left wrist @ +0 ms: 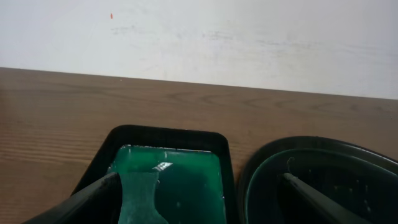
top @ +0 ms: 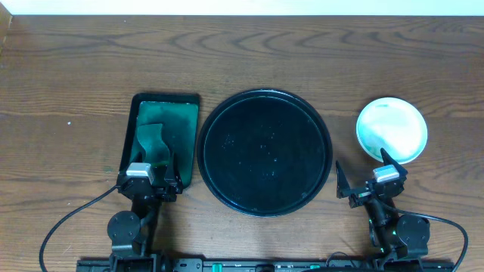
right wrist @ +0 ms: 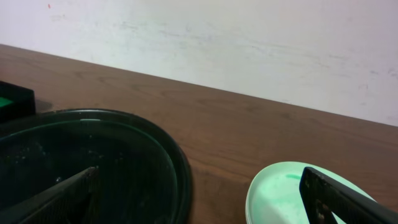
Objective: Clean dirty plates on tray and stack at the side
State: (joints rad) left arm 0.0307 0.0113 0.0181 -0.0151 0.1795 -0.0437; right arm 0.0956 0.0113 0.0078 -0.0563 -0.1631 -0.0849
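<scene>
Looking down on a brown worktop [top: 76, 60] with a big round black tray [top: 249, 174] in the middle. Nothing white on the tray, only tiny wet-looking specks. Sitting off to the right of the tray, on the bare wood and not touching it: the white plates [top: 392, 130], piled in one round stack. Cannot tell how many in the pile. Faint green on the top plate, too pale to call a smear or just the light.

Right jaws spread wide open and holding nothing. Parked at the near edge of the stack, one side reaching over the plate rim and the other side pointing toward the tray. So, plates just ahead and a bit to the right of those jaws. Round plates, so no long way to line up with.

Left jaws also wide open, holding nothing. Hanging over the near end of a small green tray [top: 162, 98] with a green cloth [top: 151, 143] lying in it. Well apart from the plates, with the whole black tray in between.

Seems nearly or fully done, judging by the bare tray and the pile at the side. For any more work on the stack, better to use the right arm, being much nearer. Worth going slow, to keep from knocking the pile.
</scene>
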